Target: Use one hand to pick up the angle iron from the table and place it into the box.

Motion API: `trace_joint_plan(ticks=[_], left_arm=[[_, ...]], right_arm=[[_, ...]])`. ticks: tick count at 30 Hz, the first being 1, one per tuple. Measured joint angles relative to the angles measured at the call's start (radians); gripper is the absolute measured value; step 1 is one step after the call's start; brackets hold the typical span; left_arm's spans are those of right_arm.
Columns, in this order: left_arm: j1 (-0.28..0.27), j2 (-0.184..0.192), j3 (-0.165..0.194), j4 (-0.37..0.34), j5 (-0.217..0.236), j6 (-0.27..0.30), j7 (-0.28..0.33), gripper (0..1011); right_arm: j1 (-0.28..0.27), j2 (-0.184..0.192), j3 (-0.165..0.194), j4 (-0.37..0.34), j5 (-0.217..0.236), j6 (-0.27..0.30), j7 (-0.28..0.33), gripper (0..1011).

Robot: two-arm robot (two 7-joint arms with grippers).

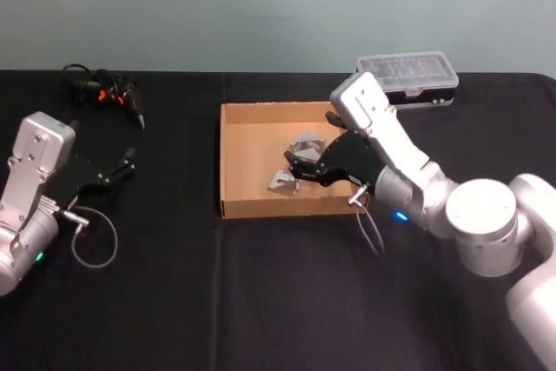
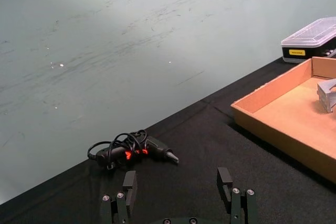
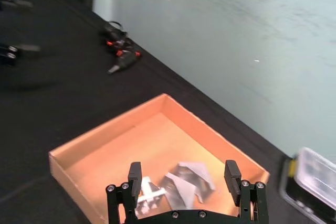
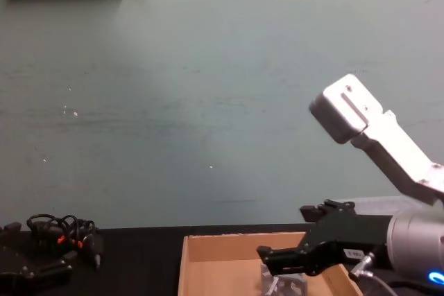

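Note:
Two grey angle iron pieces (image 1: 306, 142) (image 1: 281, 181) lie on the floor of the tan cardboard box (image 1: 230, 162) at the middle of the black table (image 1: 174, 301). My right gripper (image 1: 294, 165) hovers over the box's right half, open, and holds nothing. In the right wrist view its fingers (image 3: 135, 171) stand wide apart above the angle iron pieces (image 3: 191, 174) inside the box (image 3: 79, 153). The chest view shows the right gripper (image 4: 267, 253) just above the box wall (image 4: 229, 246). My left gripper (image 1: 130, 161) rests open at the table's left side.
A black plastic case with a clear lid (image 1: 408, 76) stands behind the box at the back right. A black and orange tool with a coiled cable (image 1: 109, 91) lies at the back left. A loose cable loop (image 1: 91, 245) hangs by the left arm.

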Motion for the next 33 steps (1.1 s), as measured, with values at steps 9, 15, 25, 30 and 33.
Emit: trace_joint_plan(ticks=[9, 15, 25, 30, 33], left_arm=[[0.000, 0.000, 0.000, 0.000, 0.000, 0.000, 0.000, 1000], [0.000, 0.000, 0.000, 0.000, 0.000, 0.000, 0.000, 1000], [0.000, 0.000, 0.000, 0.000, 0.000, 0.000, 0.000, 1000], [0.000, 0.000, 0.000, 0.000, 0.000, 0.000, 0.000, 1000], [0.000, 0.000, 0.000, 0.000, 0.000, 0.000, 0.000, 1000]], right_arm=[[-0.079, -0.025, 0.000, -0.080, -0.153, 0.041, -0.206, 1002], [-0.113, -0.040, -0.003, -0.087, -0.235, 0.020, -0.304, 1000], [-0.122, -0.048, -0.003, -0.077, -0.267, 0.004, -0.329, 1000], [-0.122, -0.048, -0.004, -0.078, -0.265, 0.005, -0.328, 1000], [-0.122, -0.048, -0.004, -0.079, -0.264, 0.006, -0.327, 1000]])
